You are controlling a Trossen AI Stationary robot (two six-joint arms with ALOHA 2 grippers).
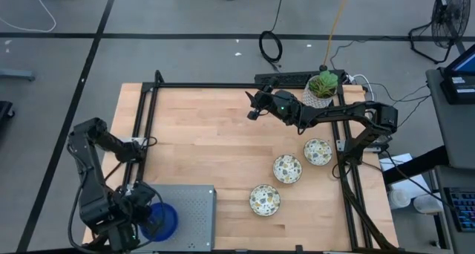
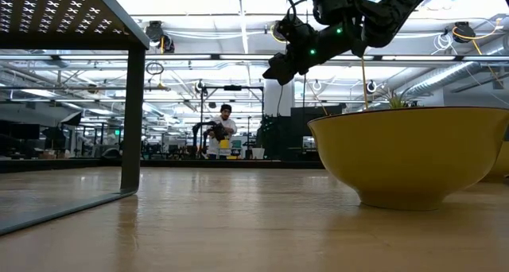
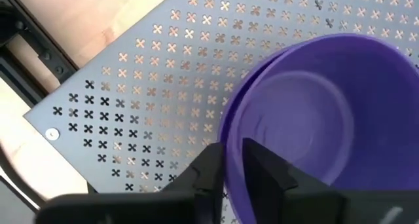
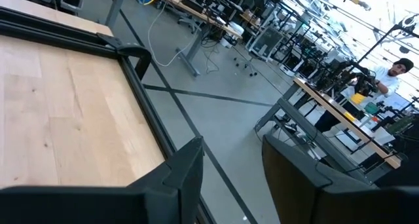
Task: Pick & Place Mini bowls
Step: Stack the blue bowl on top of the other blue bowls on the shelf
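Deep blue, the stacked mini bowls (image 1: pixel 162 220) sit at about seven o'clock on the desk (image 1: pixel 200 142), resting on the perforated grey metal platform (image 1: pixel 189 209). The left tool (image 3: pixel 232 168) is down at the stack; in the left wrist view its fingers (image 3: pixel 262 171) straddle the rim of the top blue bowl (image 3: pixel 314 119), standing narrowly apart with the rim between them. Whether they press the rim I cannot tell. Three cream speckled bowls (image 1: pixel 287 168) lie on the bare wood between four and five o'clock, near each other but apart. The right tool (image 1: pixel 256 104) hangs in the air at about one o'clock, its fingers parted with nothing between them. Beside it, at the desk's far edge, stands a white pot with a green plant (image 1: pixel 322 88).
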